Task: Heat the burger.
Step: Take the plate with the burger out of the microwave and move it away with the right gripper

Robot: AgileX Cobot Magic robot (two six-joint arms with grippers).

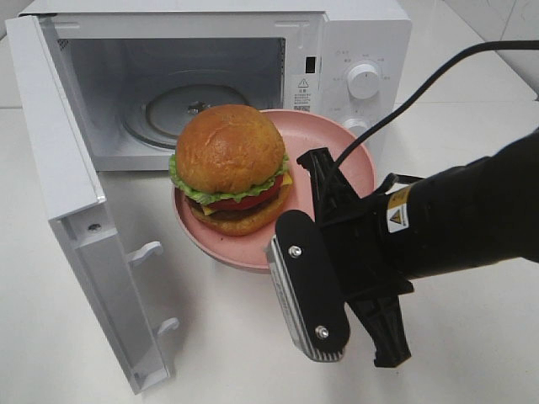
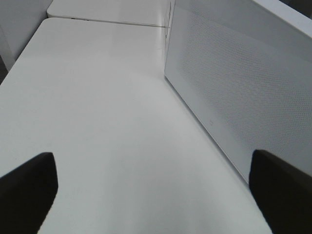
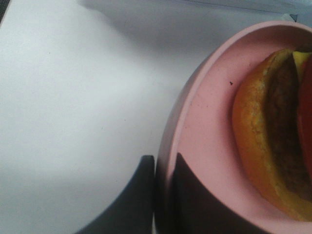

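Note:
The burger, with its golden bun, lettuce, tomato and patty, sits on a round pink plate just in front of the open microwave. My right gripper is shut on the plate's near right rim. In the right wrist view the two dark fingers pinch the plate rim from either side, the gripper meeting on it, with the burger lying just beyond. My left gripper stands open over bare table and holds nothing. It is out of the high view.
The microwave door swings open to the left, and its outer face shows beside my left gripper. A glass turntable lies inside the cavity. The white table stretches in front. A black cable runs over the control panel.

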